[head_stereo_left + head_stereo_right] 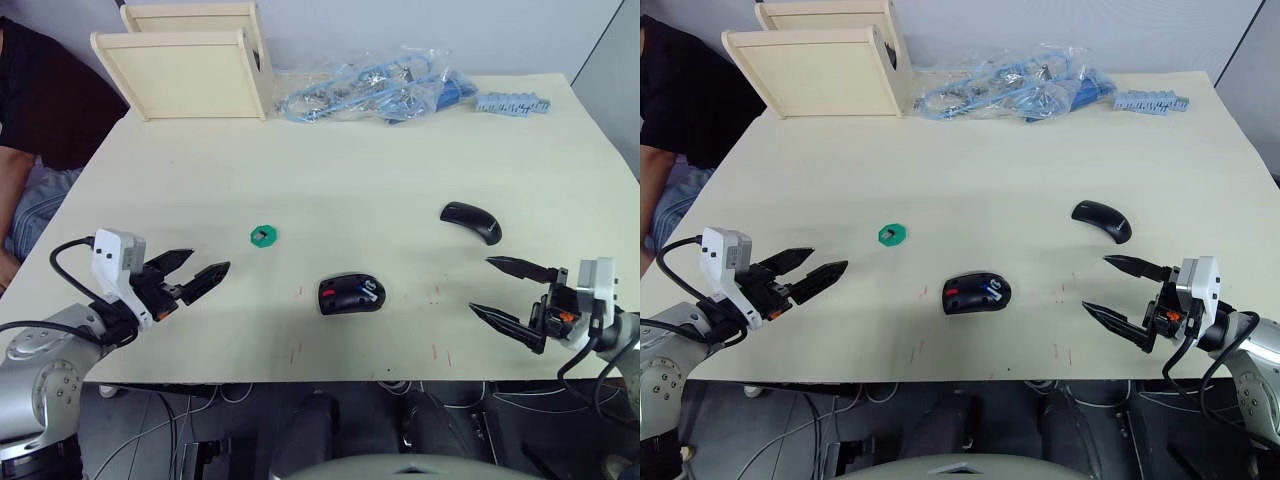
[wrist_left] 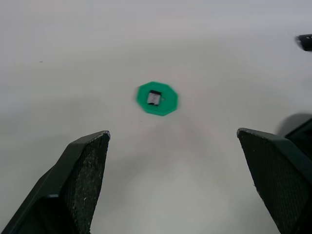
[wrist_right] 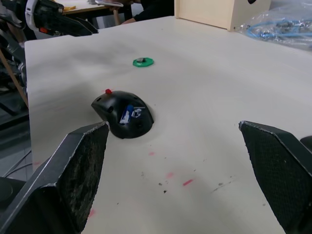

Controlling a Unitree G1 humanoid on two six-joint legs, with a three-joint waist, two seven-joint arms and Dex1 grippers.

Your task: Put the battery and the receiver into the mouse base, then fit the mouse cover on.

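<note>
Left eye view has the base (image 1: pixel 351 294) lying on the table (image 1: pixel 380 160) near its front edge, between the two grippers and well apart from both. Blue shows inside its open top, which looks like the battery (image 3: pixel 127 112) already seated there, beside a red part. The cover (image 1: pixel 471 221) lies further back and to the right of the base, apart from it, arched side up, and just beyond the right gripper (image 1: pixel 508 290).

The right gripper hovers at the table's front right with its two fingers spread wide and nothing between them. In the right wrist view the base sits ahead of those fingers, nearer to one finger than the other.

The left gripper (image 1: pixel 196 273) hovers at the front left, also wide open and empty. The left wrist view shows the green disc (image 2: pixel 157 98) ahead of its fingers, roughly midway between them, with the receiver (image 2: pixel 154 97) resting on the middle of the disc. The disc lies on the table to the left of the base and a little further back, between the left gripper and the base.

A wooden box (image 1: pixel 190 60) and a bag of blue parts (image 1: pixel 375 90) stand along the far edge.
</note>
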